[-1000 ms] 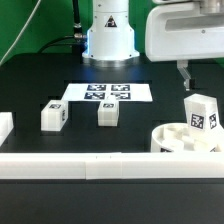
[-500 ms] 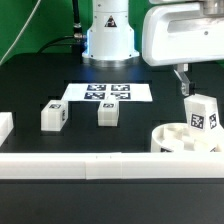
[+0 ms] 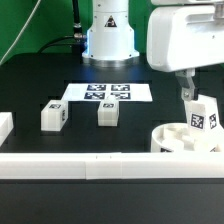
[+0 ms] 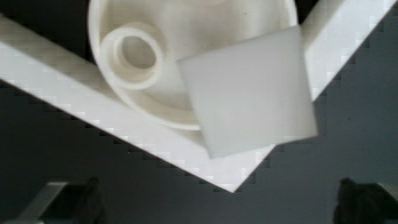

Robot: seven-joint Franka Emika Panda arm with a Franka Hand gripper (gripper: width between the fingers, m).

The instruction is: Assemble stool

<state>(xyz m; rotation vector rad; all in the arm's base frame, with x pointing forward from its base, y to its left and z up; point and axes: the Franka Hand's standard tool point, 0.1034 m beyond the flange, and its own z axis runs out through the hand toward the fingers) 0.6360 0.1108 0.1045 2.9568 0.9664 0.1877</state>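
Note:
The round white seat (image 3: 176,139) lies hollow side up at the exterior view's right, against the rails. One tagged white leg (image 3: 203,114) stands upright in it. Two more tagged legs (image 3: 54,116) (image 3: 107,113) lie on the black table to the left. My gripper (image 3: 187,92) hangs just above and behind the upright leg, touching nothing. In the wrist view the seat (image 4: 169,55) and the leg (image 4: 253,92) lie below my gripper (image 4: 217,205). Both dark fingertips (image 4: 71,200) stand far apart, open and empty.
The marker board (image 3: 107,93) lies at the table's middle back. Long white rails (image 3: 100,166) run along the front and meet in a corner (image 4: 107,105) beside the seat. A white block (image 3: 4,126) sits at the left edge. The arm's base (image 3: 108,35) stands behind.
My gripper has come down and a little to the exterior view's left, closer to the upright leg. The legs and seat have not moved.

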